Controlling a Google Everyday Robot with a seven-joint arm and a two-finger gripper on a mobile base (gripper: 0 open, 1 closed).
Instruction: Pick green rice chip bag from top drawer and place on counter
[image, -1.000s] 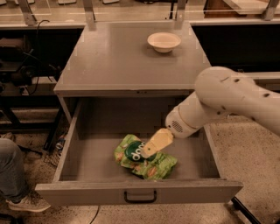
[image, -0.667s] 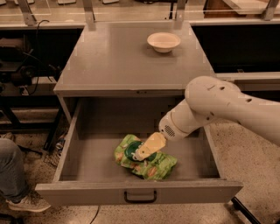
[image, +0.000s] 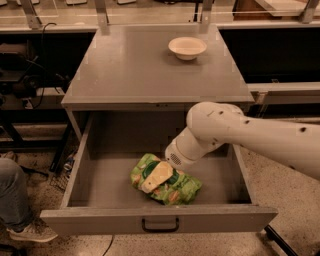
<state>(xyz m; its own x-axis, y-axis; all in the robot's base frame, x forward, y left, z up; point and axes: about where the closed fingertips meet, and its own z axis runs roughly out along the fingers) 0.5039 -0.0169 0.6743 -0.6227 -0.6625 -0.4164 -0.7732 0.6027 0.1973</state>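
- The top drawer (image: 95, 220) stands open at the near edge of the view, its flat grey front panel carrying a small dark pull handle (image: 160, 225) at the middle.
- Left of the drawer front, a person's jeans-clad leg (image: 12, 192) and shoe (image: 30, 231) show at the edge of the view.
- Inside the drawer box there is one item: the green rice chip bag (image: 182, 189), lying flat on the drawer floor, slightly right of centre and toward the front.
- The bag is crinkled and light green, with a dark green round patch near its upper left part and orange chip pictures toward its right end; its long side runs slantwise.
- The gripper (image: 155, 177), cream-coloured, is down in the drawer, moving lower above the left half of the bag over the dark green patch. Whether it is spread, closed or clamped on the bag cannot be told.
- The white arm (image: 260, 137) reaches in from the right, over the drawer's right wall.
- Behind, the counter (image: 130, 65) is a smooth grey top; the bag is not on it.
- A cream bowl (image: 187, 47) sits upright on the counter's far right part; nothing shows inside it.
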